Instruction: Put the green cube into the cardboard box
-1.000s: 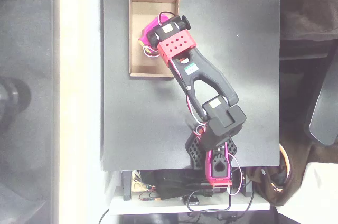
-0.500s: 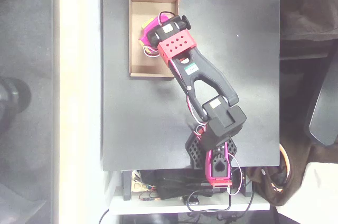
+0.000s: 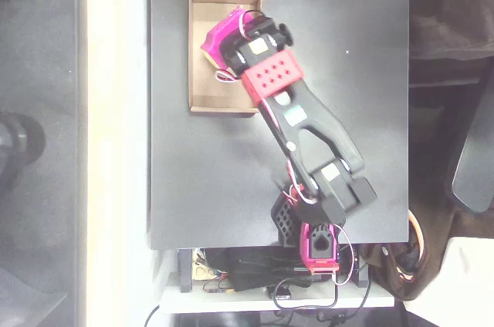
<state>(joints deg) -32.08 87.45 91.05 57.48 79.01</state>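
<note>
Overhead view: black table (image 3: 208,180), pale floor strip at picture left. Cardboard box (image 3: 202,88) sits at the table's upper left. Magenta gripper (image 3: 218,36) hangs over the box interior, further up-picture than before; jaw state unclear. Green cube hidden. Table's right half open.

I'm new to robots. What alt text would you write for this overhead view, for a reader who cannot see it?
A black and red robot arm reaches across a black table, its magenta gripper poised over a shallow cardboard box near the table's upper left corner. The arm hides much of the box's floor, and whether the gripper is open or shut cannot be told.
</note>
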